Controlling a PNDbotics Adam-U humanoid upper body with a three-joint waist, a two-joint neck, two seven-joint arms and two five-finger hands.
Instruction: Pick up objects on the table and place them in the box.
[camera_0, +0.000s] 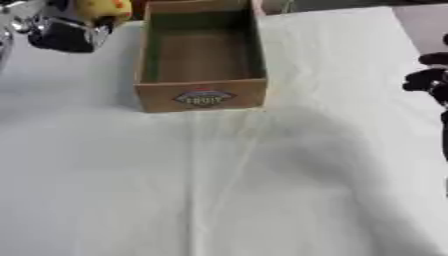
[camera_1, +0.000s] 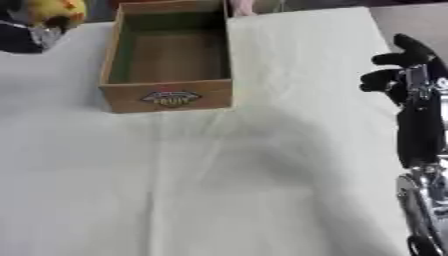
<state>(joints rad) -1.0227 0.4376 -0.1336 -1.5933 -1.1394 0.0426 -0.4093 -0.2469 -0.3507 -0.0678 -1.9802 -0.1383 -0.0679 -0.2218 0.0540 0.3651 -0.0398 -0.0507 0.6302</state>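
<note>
A brown cardboard box (camera_0: 201, 93) with a printed label on its front wall stands open at the top middle of the white-covered table; its inside looks bare. At the top left my left hand (camera_0: 63, 34) is raised beside the box, shut on a yellow object (camera_0: 103, 10) with orange spots. My right hand (camera_1: 404, 70) hangs at the right edge above the cloth, black fingers relaxed and holding nothing.
A white cloth (camera_0: 219, 175) covers the table, with faint creases running from the box towards me. The table's right edge shows at the top right, where a darker surface (camera_1: 411, 20) begins.
</note>
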